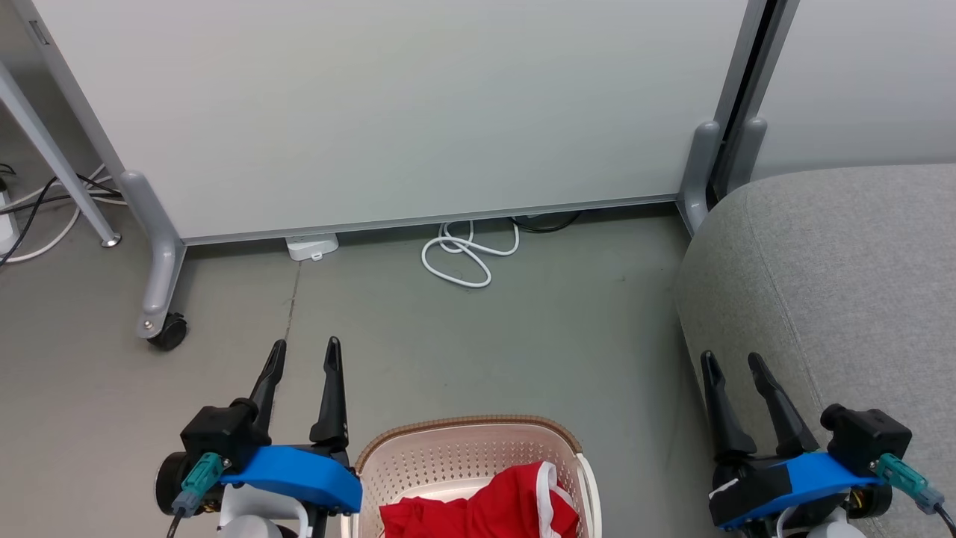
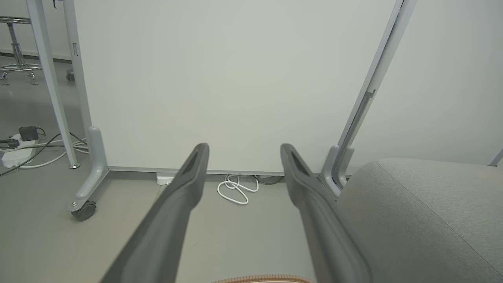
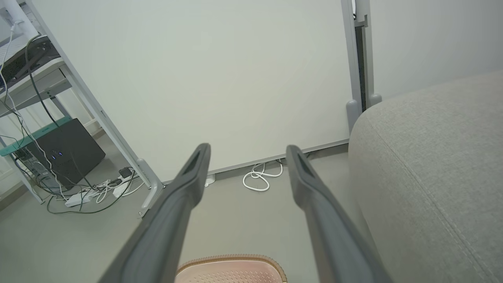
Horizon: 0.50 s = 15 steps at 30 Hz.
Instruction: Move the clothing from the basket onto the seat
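Observation:
Red clothing (image 1: 493, 508) with white trim lies bunched in the cream basket (image 1: 418, 459) with a brown rim at the bottom centre of the head view. The basket's rim (image 3: 232, 260) also edges into the right wrist view. The large grey seat (image 1: 844, 299) fills the right side. My left gripper (image 1: 305, 357) stands open over the floor, left of the basket, holding nothing. Over the seat's near left edge my right gripper (image 1: 732, 365) is open and empty. Both wrist views show spread fingers (image 2: 184, 188) (image 3: 188, 184) with nothing held between them.
A white wheeled partition panel (image 1: 388, 112) stands ahead, its castor foot (image 1: 164, 329) at the left. A coiled white cable (image 1: 467, 254) lies on the grey floor under it. More cables and a power strip (image 2: 15, 153) sit at the far left.

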Available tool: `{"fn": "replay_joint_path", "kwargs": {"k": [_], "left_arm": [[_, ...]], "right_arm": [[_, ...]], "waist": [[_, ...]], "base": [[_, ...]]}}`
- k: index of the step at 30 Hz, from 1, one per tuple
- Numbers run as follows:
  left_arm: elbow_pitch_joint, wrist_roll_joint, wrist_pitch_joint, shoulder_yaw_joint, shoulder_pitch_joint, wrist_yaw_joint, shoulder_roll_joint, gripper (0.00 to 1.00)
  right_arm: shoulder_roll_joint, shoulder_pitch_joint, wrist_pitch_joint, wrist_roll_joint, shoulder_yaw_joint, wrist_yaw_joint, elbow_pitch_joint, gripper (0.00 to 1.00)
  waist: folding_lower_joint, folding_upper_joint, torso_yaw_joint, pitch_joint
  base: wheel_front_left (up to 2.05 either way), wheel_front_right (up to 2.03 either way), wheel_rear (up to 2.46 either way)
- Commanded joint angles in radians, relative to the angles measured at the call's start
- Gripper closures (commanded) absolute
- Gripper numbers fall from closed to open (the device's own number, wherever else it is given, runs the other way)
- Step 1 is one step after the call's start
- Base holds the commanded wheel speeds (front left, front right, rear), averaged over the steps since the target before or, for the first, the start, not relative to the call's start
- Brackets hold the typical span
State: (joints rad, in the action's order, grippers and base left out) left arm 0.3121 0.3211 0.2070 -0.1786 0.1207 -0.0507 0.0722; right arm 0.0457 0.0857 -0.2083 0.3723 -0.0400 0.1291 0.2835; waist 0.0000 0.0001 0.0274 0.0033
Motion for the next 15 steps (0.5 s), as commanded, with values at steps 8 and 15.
{"fn": "replay_joint_path", "kwargs": {"k": [8,15], "left_arm": [[0.012,-0.078,0.024,0.005,0.020,-0.007,-0.004,0.00],[0.023,-0.132,0.036,0.003,0.020,-0.012,-0.009,0.00]], "right_arm": [[0.007,0.016,-0.023,0.001,0.004,0.002,0.015,0.00],[0.007,0.023,-0.035,0.013,-0.005,0.002,0.036,0.00]], "waist": [[0.0000,-0.0001,0.000,-0.001],[0.0000,-0.0001,0.001,-0.002]], "base": [[0.00,0.00,0.00],[0.00,0.00,0.00]]}}
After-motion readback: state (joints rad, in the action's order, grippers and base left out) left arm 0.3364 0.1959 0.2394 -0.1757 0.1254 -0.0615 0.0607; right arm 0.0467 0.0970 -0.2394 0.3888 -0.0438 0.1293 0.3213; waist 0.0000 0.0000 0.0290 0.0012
